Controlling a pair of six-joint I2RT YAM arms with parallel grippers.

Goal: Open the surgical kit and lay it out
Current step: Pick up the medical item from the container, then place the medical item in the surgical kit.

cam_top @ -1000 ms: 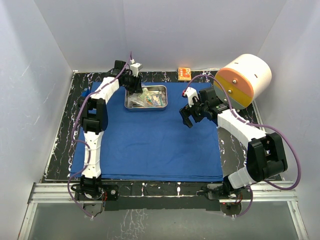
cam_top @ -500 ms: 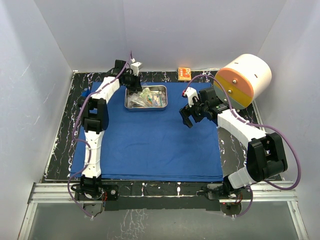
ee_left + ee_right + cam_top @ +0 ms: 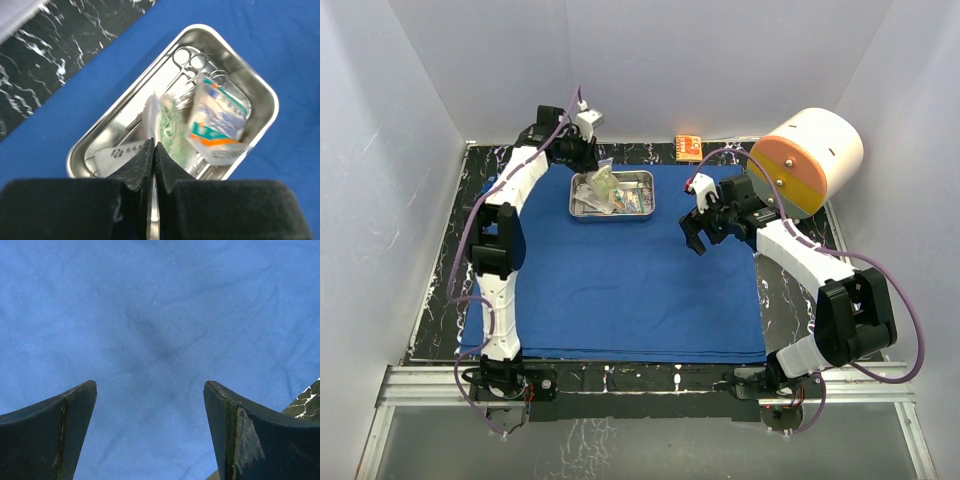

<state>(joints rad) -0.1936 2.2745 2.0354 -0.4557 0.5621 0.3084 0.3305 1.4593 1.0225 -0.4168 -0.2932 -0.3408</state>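
The surgical kit's blue cloth (image 3: 620, 280) lies spread flat, with the steel tray (image 3: 642, 177) at its back. In the left wrist view the tray (image 3: 260, 95) holds steel clamps (image 3: 192, 60) and a white packet (image 3: 117, 152). My left gripper (image 3: 588, 150) hangs above the tray's left end. Its jaws (image 3: 153, 147) are shut on a thin clear green-printed packet (image 3: 170, 125) lifted off the tray. A blurred blue-and-orange packet (image 3: 220, 125) shows beside it; whether it hangs too I cannot tell. My right gripper (image 3: 695, 240) hovers open over bare cloth (image 3: 160, 315), holding nothing.
A big white-and-orange cylinder (image 3: 805, 160) lies at the right, close behind the right arm. A small orange box (image 3: 688, 148) sits at the back edge. The black marbled tabletop (image 3: 440, 290) borders the cloth, and white walls enclose three sides.
My left gripper has shut on the packet in the tray and risen nearly straight up with it. The right arm has not moved.
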